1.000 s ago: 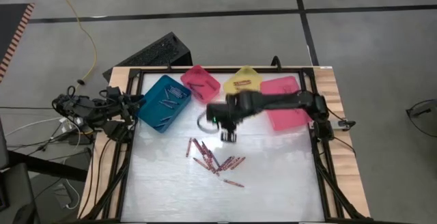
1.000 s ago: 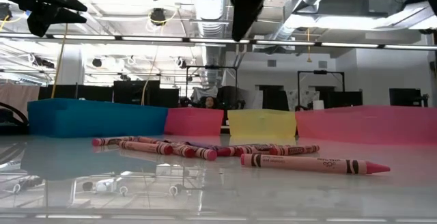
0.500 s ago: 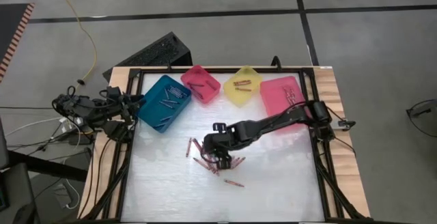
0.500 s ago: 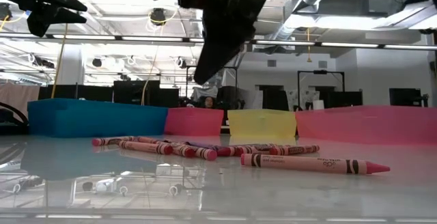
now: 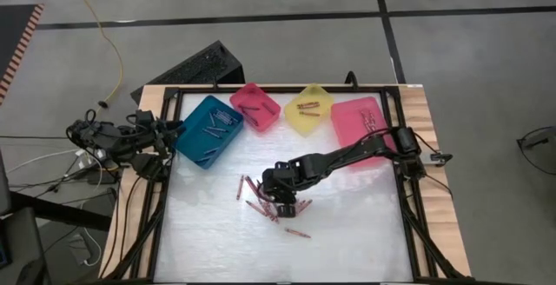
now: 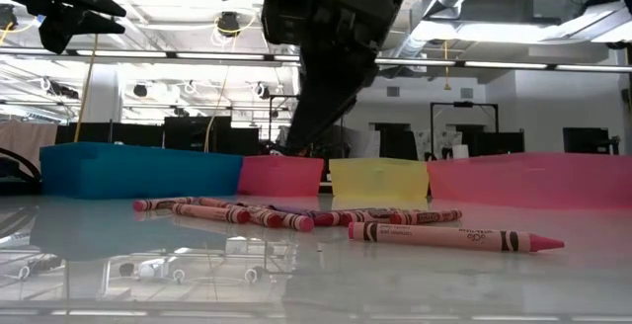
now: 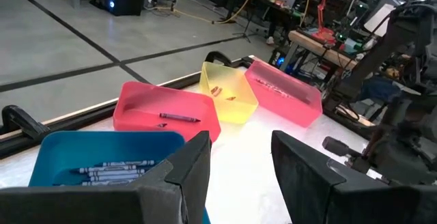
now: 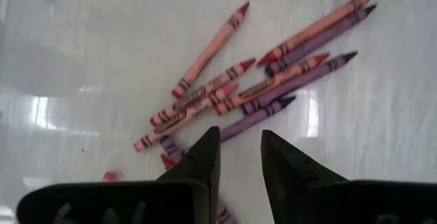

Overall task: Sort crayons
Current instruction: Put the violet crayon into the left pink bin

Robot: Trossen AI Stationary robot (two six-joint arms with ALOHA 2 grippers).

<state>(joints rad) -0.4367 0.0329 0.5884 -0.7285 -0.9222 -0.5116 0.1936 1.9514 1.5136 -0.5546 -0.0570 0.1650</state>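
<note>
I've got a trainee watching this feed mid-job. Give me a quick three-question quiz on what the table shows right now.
1. True or false: the right end effector hangs over the loose crayons in the middle of the table.
2. Which bin stands nearest the parked left end effector? A teal bin; B yellow bin; C large pink bin.
3. Fill in: the right end effector's fingers are ____, with nothing between them.

Key: 1 true; 2 A; 3 open.
</note>
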